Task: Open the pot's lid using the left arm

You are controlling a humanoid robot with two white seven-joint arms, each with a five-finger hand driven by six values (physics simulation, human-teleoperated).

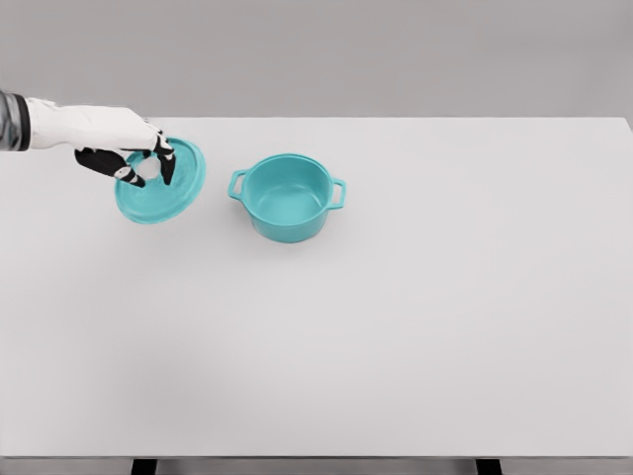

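Head view is showing a white table [415, 336] lying bare across the near part. Farther back, left of the middle, a teal pot [287, 196] is sitting upright and uncovered, its two side handles showing and its inside empty. To the pot's left and apart from it, the lid [163, 183] is tilting, its far edge raised. The left hand [134, 158], reaching in from the left edge, is curling its dark fingers [166, 163] around the lid's knob, pinching it from above.
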